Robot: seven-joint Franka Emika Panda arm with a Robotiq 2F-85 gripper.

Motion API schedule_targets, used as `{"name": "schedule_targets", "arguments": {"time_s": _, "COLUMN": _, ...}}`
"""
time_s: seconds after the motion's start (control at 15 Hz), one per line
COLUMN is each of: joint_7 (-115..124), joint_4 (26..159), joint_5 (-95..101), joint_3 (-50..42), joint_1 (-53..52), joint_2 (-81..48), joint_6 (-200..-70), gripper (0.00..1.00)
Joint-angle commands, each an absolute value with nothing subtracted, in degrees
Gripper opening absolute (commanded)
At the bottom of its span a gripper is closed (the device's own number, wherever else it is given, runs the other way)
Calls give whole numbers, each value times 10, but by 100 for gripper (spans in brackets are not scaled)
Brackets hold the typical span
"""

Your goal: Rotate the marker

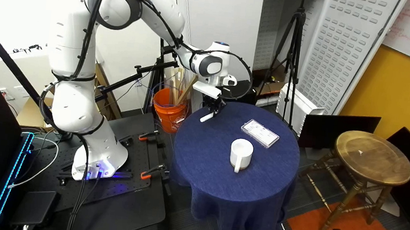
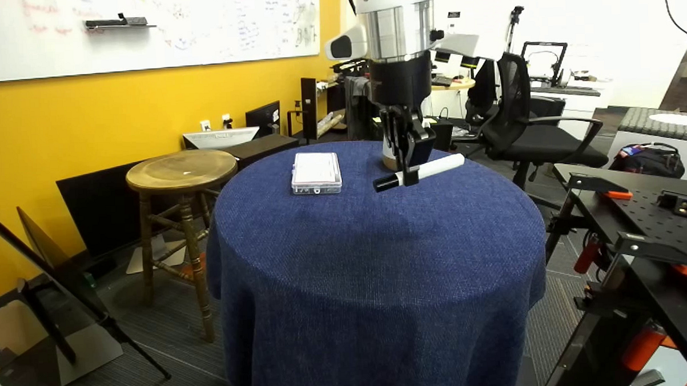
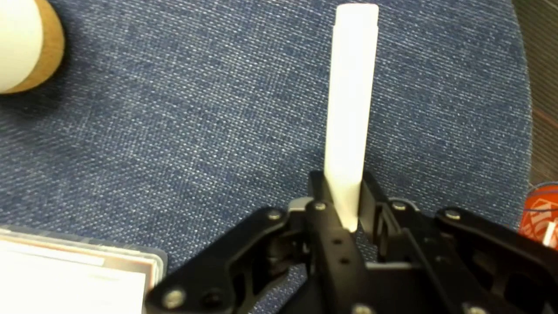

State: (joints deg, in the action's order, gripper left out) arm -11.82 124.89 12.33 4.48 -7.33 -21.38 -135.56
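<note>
Gripper [image 3: 343, 187]: closed; my 2 black fingers [image 3: 320, 218] pinch the marker [image 3: 350, 104] between them.
Marker: in my grip over the table [image 2: 380, 260], looking raised off its top. In the wrist view the white body reaches straight out ahead of my fingers. In an exterior view the black end [image 2: 386, 183] pokes out on the opposite side of them, a little lower than the white end.
Table: round, draped in dark blue; I hold the marker near its rim.
Box [image 1: 260, 133]: flat, clear plastic with white showing through; it lies on the table near my gripper, apart from the marker, and its corner shows at the lower left of the wrist view.
Cup [image 1: 241, 151]: white, tan at the foot, upright on the table, near the box and apart from it; in an exterior view I see its handle [image 1: 238, 163].
Bucket [image 1: 168, 117]: orange, near the table, with wood strips [image 1: 187, 89] standing in it; part of it shows at the right of the wrist view.
Arm [image 1: 115, 9]: mine, white; in an exterior view it stands on a black bench [image 1: 130, 210], bends high up and slopes down to my gripper.
Stool [image 2: 182, 170]: wooden, round-seated, apart from the table in both exterior views.
Chair [image 2: 511, 95]: black, beyond the table in an exterior view.
Whiteboard [image 2: 173, 47]: handwriting across it, on a yellow wall [image 2: 106, 115], in both exterior views.
</note>
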Motion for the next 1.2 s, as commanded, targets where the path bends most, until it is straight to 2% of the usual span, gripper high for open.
{"name": "schedule_targets", "arguments": {"time_s": 0.0, "joint_7": -174, "joint_4": 1231, "joint_5": 180, "joint_3": 47, "joint_1": -71, "joint_2": -215, "joint_6": -1335, "gripper": 5}}
{"name": "schedule_targets", "arguments": {"time_s": 0.53, "joint_7": -416, "joint_4": 1232, "joint_5": 163, "joint_3": 96, "joint_1": -18, "joint_2": -234, "joint_6": -1418, "gripper": 5}}
{"name": "schedule_targets", "arguments": {"time_s": 1.13, "joint_7": -633, "joint_4": 1205, "joint_5": 131, "joint_3": 119, "joint_1": 0, "joint_2": -268, "joint_6": -1424, "gripper": 5}}
